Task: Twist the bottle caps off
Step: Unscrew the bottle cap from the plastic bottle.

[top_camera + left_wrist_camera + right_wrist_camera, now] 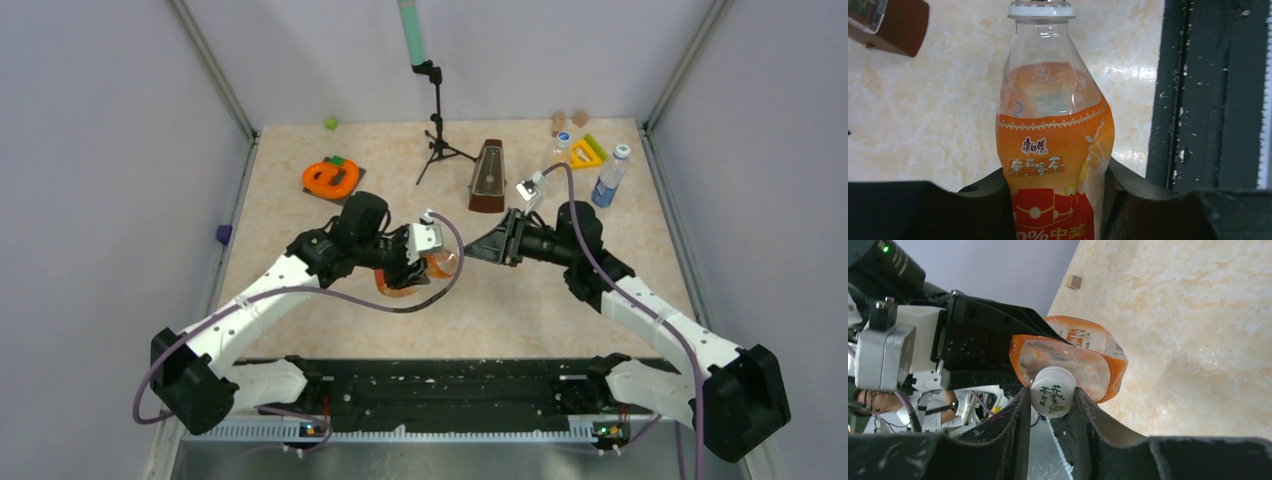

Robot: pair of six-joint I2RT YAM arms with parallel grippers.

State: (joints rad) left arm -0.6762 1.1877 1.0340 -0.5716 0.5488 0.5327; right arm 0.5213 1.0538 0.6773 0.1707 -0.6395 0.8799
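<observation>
The white cap [1053, 397] of the orange bottle [1053, 150] is pinched between the right jaws. The left jaws clamp the bottle's labelled body and hold it tipped toward the right arm, over the middle of the surface [520, 300].

As I judge it, the risks are these:
- The soft bottle may twist or crumple in the left jaws as the cap turns, so the thread never breaks loose.
- The small cap may slip out of its narrow pinch.
- Liquid may spill once the tilted neck opens.

Counted:
- Three bottles, with the blue-capped bottle [560, 148] and the blue-labelled bottle [607, 184] standing far right.
- Three caps.
- One metronome [488, 177].
- Two wooden blocks [558, 120].
</observation>
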